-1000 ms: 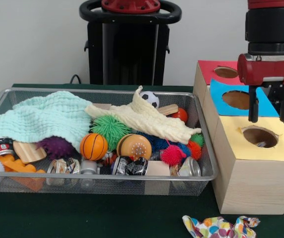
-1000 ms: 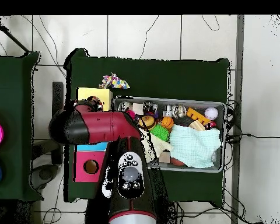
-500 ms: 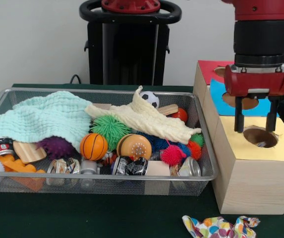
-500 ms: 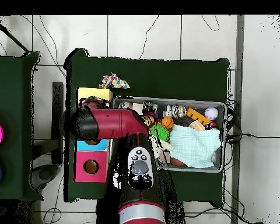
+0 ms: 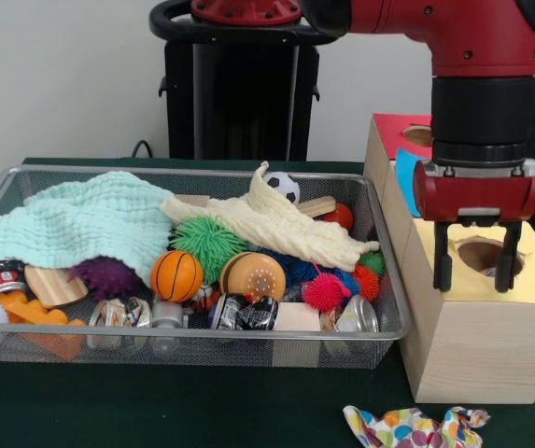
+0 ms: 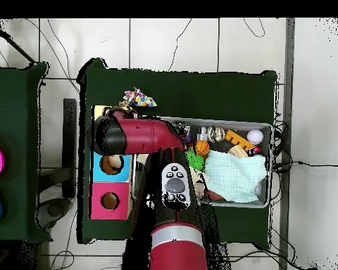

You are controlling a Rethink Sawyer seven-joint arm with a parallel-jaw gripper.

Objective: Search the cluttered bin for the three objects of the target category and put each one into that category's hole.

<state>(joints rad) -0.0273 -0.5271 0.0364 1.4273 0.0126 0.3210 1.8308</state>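
The wire mesh bin [image 5: 192, 333] [image 6: 265, 126] holds balls, cans and cloths. My gripper [image 5: 472, 271] is open and empty, hanging over the yellow-topped box in front of its round hole [image 5: 485, 254]. One polka-dot cloth [image 5: 415, 427] [image 6: 139, 99] lies crumpled on the green table, outside the bin, in front of the box. No polka-dot cloth shows inside the bin. In the overhead view the arm covers the yellow box and the gripper is hidden under it.
A mint green waffle cloth [image 5: 80, 224] [image 6: 234, 176] and a cream knitted cloth [image 5: 276, 224] lie over the bin's clutter. The blue-topped box's hole [image 6: 114, 163] and the red-topped box's hole [image 5: 424, 135] [image 6: 110, 201] stand behind the yellow one.
The arm has swung toward the camera and left, from over the blue top to the front of the yellow top. The gripper has come lower and stayed open.
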